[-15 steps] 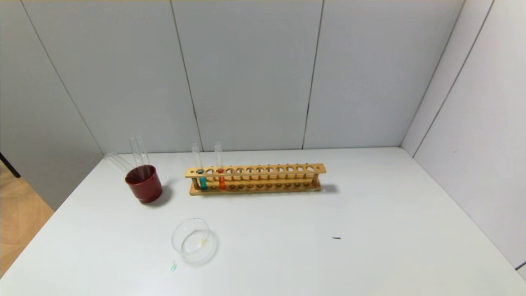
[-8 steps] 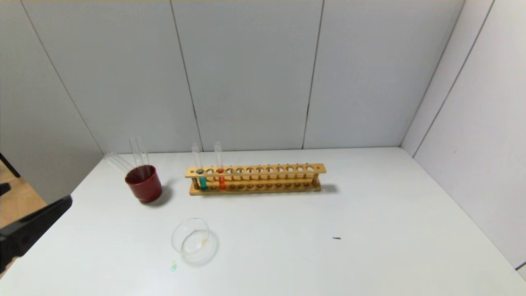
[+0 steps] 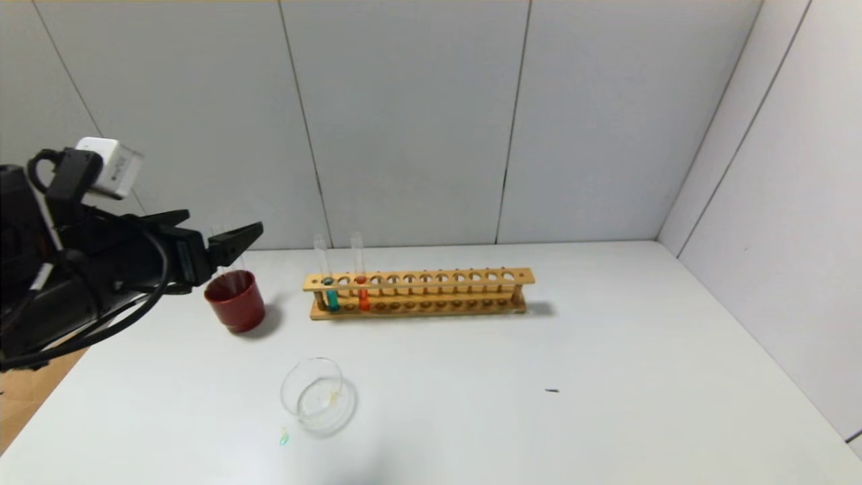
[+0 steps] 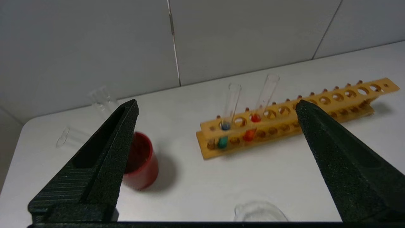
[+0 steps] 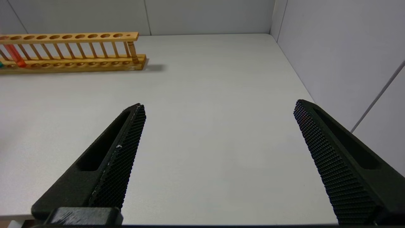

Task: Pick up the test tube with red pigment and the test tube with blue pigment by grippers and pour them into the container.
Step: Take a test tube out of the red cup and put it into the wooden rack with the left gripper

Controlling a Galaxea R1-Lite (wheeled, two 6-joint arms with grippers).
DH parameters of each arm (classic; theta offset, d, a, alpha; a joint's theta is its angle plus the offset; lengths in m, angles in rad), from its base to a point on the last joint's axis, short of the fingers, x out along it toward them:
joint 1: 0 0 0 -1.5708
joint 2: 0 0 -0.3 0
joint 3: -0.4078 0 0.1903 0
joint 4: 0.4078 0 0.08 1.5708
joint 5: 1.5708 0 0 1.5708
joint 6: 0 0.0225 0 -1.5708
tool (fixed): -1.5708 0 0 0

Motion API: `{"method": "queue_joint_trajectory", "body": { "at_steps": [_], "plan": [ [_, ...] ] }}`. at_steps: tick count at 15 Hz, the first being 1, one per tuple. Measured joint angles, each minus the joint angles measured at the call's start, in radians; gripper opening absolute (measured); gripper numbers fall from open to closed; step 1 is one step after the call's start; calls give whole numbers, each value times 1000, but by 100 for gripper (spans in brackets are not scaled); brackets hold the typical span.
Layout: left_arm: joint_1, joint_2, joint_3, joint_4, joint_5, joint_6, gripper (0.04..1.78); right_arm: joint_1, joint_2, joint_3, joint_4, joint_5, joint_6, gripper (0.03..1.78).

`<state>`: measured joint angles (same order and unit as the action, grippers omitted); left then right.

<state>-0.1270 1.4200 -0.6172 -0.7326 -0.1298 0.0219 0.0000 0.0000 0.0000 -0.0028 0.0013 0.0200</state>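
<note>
A: What are your left gripper [image 3: 219,232] and its fingers [image 4: 107,148] doing?

B: The fingers are standing spread wide, holding nothing. You are hovering that gripper above the table [image 3: 606,350] at its left side, over the red cup [image 3: 235,300], with the tips pointing toward the rack [image 3: 417,294].

A: And your right gripper [image 5: 218,107]?

B: You are keeping it well above the table's right front, fingers [image 5: 117,158] also spread apart and empty. The head view is not showing it.

A: Where are the tubes sitting?

B: Both are standing upright in the rack's left end. The blue tube [image 3: 328,283] is sitting in the hole nearest that end; the red tube [image 3: 361,277] is sitting two holes along, one empty hole between them. Neither is touching a gripper.

A: And the dish?

B: The dish [image 3: 316,394] is sitting on the table in front of the rack's left end, well apart from both grippers. Clear tubes [image 4: 101,99] are leaning in the red cup.
</note>
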Motion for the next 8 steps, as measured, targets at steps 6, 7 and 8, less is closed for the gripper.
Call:
{"method": "queue_joint_trajectory", "body": {
  "at_steps": [6,7,8],
  "plan": [
    [-44,321,-181,-157,-5,-3,175,0,0,0,0,0,0,171],
    [-48,359,-201,-160,-2,-5,175,0,0,0,0,0,0,171],
    [-50,393,-216,-166,0,-6,175,0,0,0,0,0,0,171]
  ]
}}
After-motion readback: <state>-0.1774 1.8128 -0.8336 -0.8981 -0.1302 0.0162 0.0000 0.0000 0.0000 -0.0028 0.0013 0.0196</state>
